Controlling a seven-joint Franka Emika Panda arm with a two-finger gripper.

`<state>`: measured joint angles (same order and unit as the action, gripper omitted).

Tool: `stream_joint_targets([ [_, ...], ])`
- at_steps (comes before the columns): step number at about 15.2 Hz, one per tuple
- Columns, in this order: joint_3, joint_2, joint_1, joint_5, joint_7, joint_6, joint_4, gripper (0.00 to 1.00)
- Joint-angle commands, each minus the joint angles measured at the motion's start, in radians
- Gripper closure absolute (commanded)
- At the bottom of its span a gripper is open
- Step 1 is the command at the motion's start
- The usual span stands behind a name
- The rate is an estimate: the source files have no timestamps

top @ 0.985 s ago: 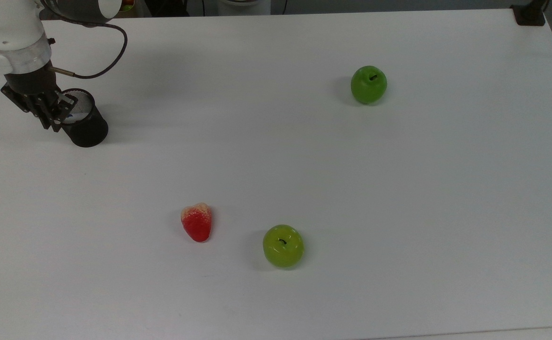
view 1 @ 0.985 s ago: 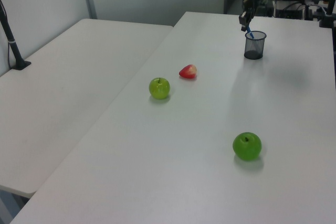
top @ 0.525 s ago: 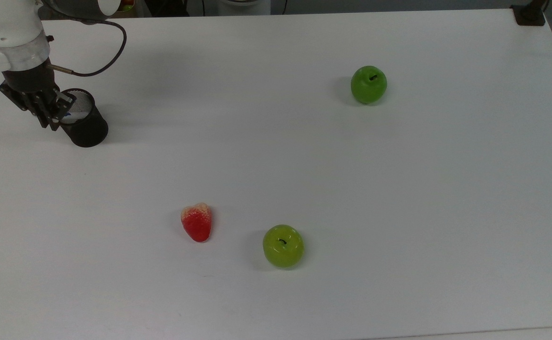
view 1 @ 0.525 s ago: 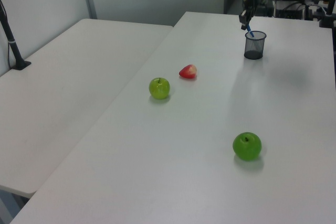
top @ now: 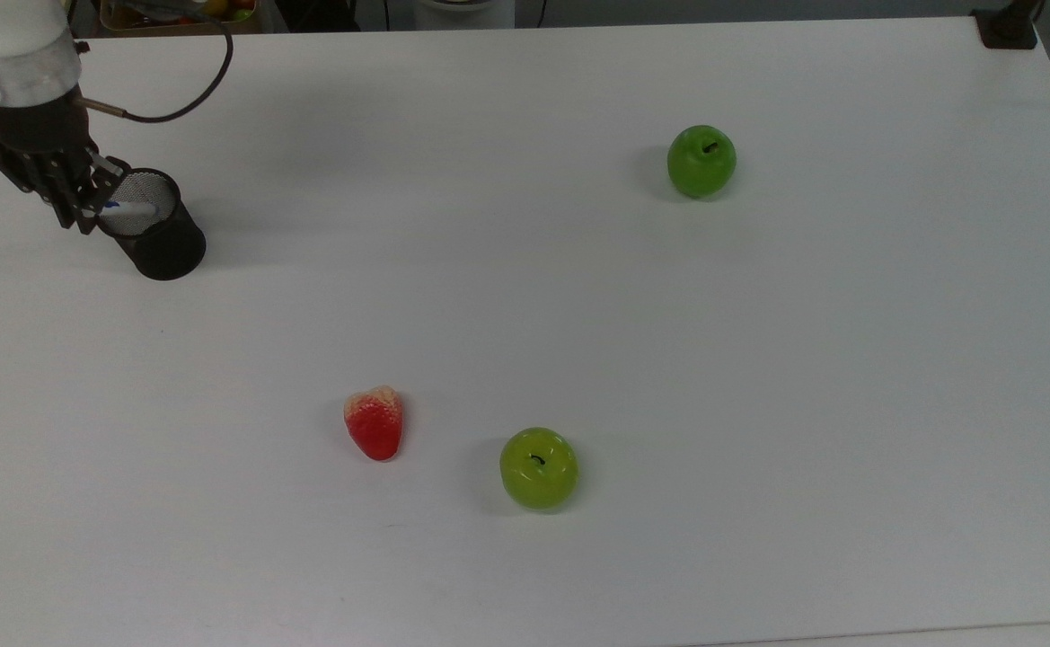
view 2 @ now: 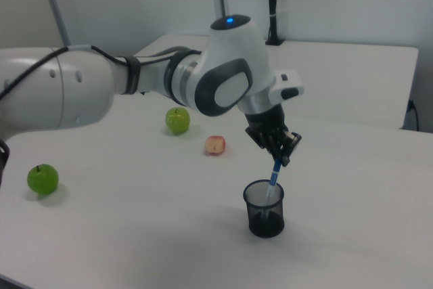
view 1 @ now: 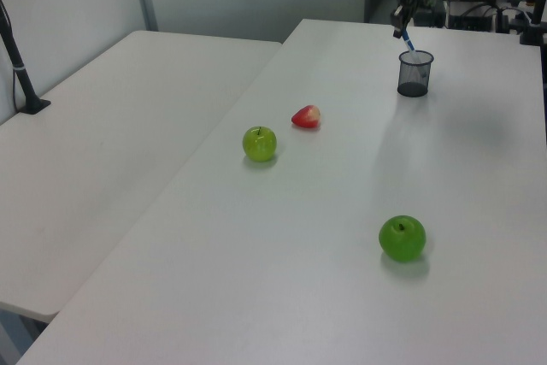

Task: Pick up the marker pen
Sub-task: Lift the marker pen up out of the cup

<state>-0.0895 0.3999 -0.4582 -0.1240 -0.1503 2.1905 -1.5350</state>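
The marker pen (view 2: 274, 176) hangs blue end up from my gripper (view 2: 283, 158), which is shut on its top. Its white barrel (top: 132, 208) still reaches down into the black mesh cup (view 2: 265, 217). In the top view the gripper (top: 83, 203) sits at the cup's (top: 163, 246) left rim, near the table's far left. In the left view the gripper (view 1: 399, 30) is above the cup (view 1: 414, 75) with the marker pen (view 1: 408, 41) slanting down into it.
A dark green apple (top: 701, 160) lies at the top view's upper right. A lighter green apple (top: 538, 467) and a red strawberry (top: 375, 422) lie low in the middle. A black clamp (top: 1006, 27) grips the far right corner. A second table (view 1: 102, 143) adjoins in the left view.
The gripper has risen, drawing the marker pen further up out of the cup. Fruits and cup have not moved.
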Motion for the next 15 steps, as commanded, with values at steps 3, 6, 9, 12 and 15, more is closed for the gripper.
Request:
stream_joint_targets([
  [3,-0.004,-0.107,-0.007,0.055,-0.012,-0.037,-0.013,0.93],
  [6,-0.004,-0.136,-0.007,0.056,-0.011,-0.037,-0.013,0.93],
  [9,-0.006,-0.145,-0.005,0.056,-0.008,-0.037,-0.013,0.93],
  [12,-0.012,-0.15,0.004,0.056,0.003,-0.034,-0.013,0.93],
  [15,-0.019,-0.168,0.015,0.056,0.032,-0.034,-0.013,0.93],
])
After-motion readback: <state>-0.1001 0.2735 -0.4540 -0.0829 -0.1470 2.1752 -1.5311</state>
